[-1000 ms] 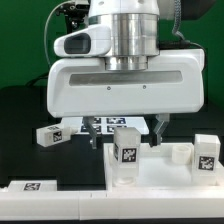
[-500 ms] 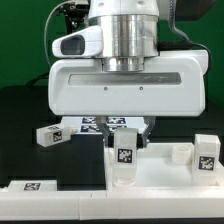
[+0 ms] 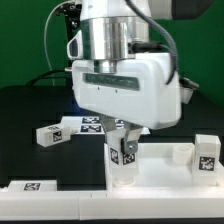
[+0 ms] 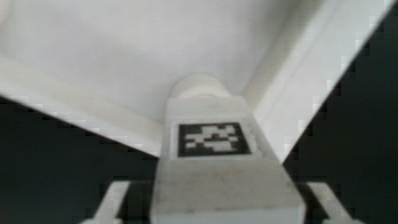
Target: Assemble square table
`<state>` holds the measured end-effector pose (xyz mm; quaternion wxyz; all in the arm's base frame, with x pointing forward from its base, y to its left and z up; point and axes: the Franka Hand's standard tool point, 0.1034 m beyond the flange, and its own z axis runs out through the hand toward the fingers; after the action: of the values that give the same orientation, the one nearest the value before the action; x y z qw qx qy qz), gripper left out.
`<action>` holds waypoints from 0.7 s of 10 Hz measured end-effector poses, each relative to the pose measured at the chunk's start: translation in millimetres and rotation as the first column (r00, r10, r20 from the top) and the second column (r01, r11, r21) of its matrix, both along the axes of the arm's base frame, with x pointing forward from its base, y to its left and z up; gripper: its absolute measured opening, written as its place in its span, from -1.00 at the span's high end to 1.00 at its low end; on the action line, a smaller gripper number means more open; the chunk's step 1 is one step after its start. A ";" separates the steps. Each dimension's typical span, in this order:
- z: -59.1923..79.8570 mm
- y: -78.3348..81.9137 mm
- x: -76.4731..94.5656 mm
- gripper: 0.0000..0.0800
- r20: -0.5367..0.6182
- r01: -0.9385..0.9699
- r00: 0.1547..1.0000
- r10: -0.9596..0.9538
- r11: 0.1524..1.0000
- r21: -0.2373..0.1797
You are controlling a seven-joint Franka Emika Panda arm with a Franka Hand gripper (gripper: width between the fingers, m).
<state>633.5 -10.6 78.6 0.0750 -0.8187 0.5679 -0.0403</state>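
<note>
Now, gripper point(image 3: 124, 142) apparently clamped on the tagged white leg point(image 3: 124, 165), upright at a corner of the tabletop point(image 3: 165, 175).

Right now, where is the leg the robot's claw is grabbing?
In the exterior view the held leg stands upright near the middle, pinched by the gripper, at a corner of the tabletop, with a loose leg on the exterior view's left.

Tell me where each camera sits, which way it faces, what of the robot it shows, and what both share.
Exterior view: off the arm, low and close, facing the arm over the tabletop; arm and jaws show.
Wrist view: on the wrist, looking along the jaws at the leg; only jaw tips show.
Shared: the tagged leg and tabletop corner.
</note>
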 end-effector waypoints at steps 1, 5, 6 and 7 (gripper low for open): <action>0.0 -0.2 -0.2 0.29 -0.002 0.029 1.000 -0.029 1.000 0.003; 2.1 6.7 1.7 -0.37 0.005 -0.326 0.945 0.327 0.943 -0.070; 4.5 9.0 2.5 -0.55 0.007 -0.511 0.858 0.514 0.854 -0.102; 6.9 11.1 2.1 -0.60 0.004 -0.616 0.783 0.621 0.778 -0.122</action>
<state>635.5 0.5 85.5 0.0498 -0.9615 0.2626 -0.0637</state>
